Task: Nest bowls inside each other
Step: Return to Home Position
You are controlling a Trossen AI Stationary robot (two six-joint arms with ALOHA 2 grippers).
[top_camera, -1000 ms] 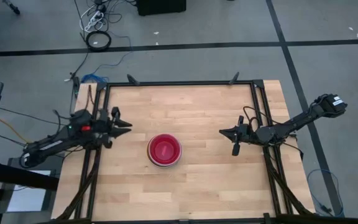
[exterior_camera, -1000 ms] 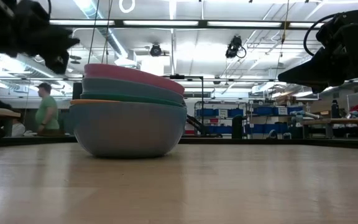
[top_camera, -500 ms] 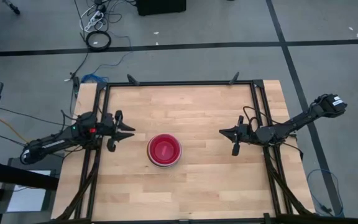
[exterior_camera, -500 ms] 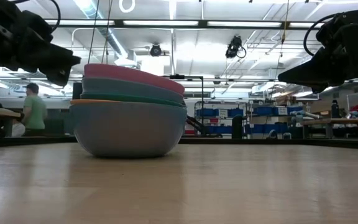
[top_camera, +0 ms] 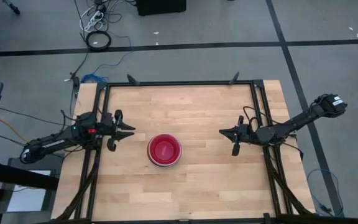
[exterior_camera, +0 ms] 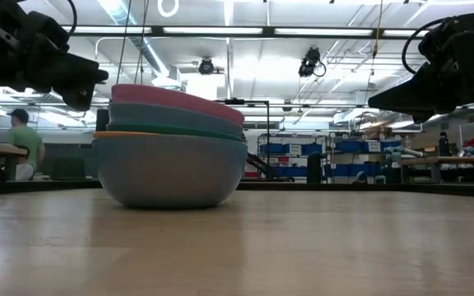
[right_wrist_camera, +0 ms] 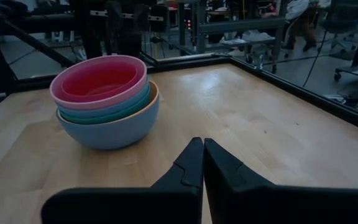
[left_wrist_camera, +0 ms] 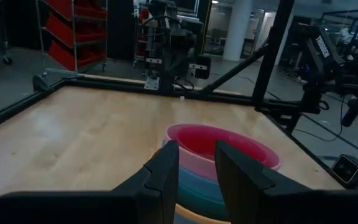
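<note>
Both arms are stretched out well above the counter and nearly level, each reaching inward so the two tips face each other, well apart. The left pincer [top_camera: 130,130] has its fingers [left_wrist_camera: 166,171] parted by a narrow gap. The right pincer [top_camera: 222,132] has its fingers [right_wrist_camera: 191,163] pressed together. Behind it the forearm looks slightly kinked at the wrist, though that's hard to judge from above.

A light wooden counter [top_camera: 191,106] sits inside a black metal frame [top_camera: 179,82] on a grey floor [top_camera: 229,25] crossed by dark tape lines [top_camera: 185,45]. Beyond its far edge lie a white power strip [top_camera: 94,20] and a coil of black cable [top_camera: 98,40]. In the room behind, a person in a green shirt [exterior_camera: 25,146] shows at the far left.
</note>
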